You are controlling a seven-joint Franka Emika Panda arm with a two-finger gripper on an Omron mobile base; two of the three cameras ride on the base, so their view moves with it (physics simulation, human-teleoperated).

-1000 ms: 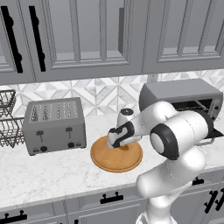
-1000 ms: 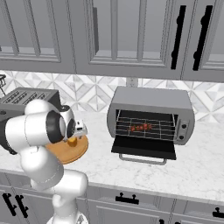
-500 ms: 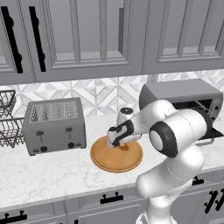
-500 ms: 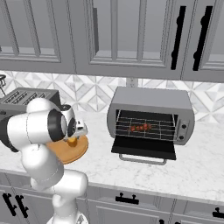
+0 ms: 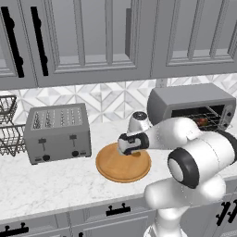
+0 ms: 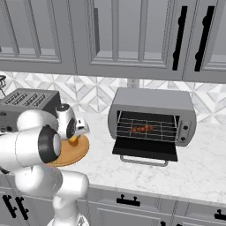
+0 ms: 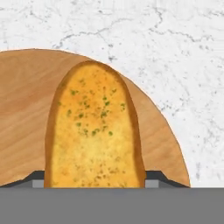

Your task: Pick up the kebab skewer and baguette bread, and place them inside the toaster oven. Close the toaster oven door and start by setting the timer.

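Observation:
The orange-tan baguette bread [image 7: 94, 127] is held just above the round wooden board [image 7: 26, 109], its near end between my two fingertips. My gripper [image 7: 95, 181] presses against both sides of it and is shut on it. From the base, the gripper [image 5: 132, 150] hangs low over the board [image 5: 115, 169], and a bit of the bread [image 6: 73, 141] peeks out beneath the gripper [image 6: 76, 137]. The kebab skewer [image 6: 141, 129] rests on the wire rack inside the toaster oven [image 6: 152, 99]. The toaster oven door [image 6: 143, 149] is folded down, open.
A grey slotted toaster [image 5: 58, 132] stands left of the board, with a wire dish rack [image 5: 7, 129] beyond it. Cabinets hang above the marble counter [image 6: 194, 167]. The open door juts out over the counter in front of the oven.
The hand has risen slightly from the board with the bread. The skewer, oven and board have not moved.

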